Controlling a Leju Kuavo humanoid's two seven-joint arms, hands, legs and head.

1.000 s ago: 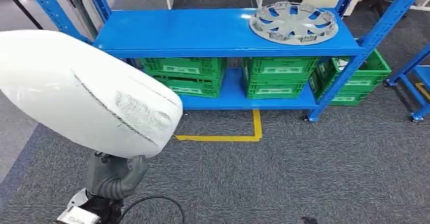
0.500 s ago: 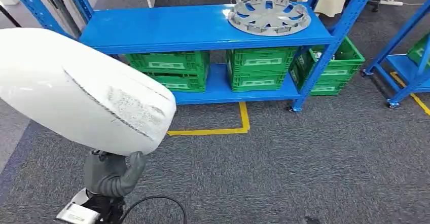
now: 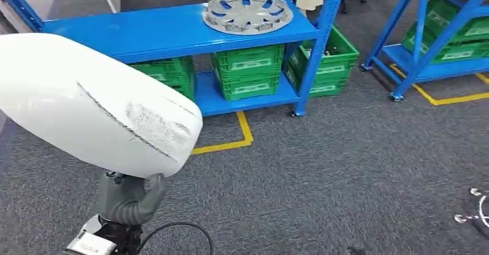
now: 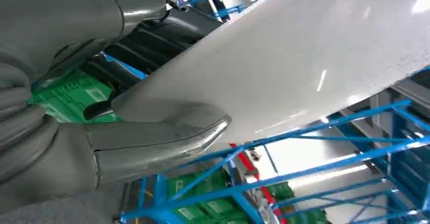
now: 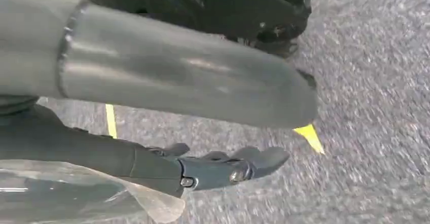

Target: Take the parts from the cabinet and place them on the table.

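White shell part [image 3: 86, 99], left of frame: smooth, stiff, bulky, probably light, slippery | left hand [image 3: 128, 198] grips lower edge | right hand [image 5: 223, 165] holds nothing, fingers extended

Green crates [image 3: 248, 70] on the lower shelf, yellow floor tape [image 3: 229, 144] on grey carpet [image 3: 323, 174].
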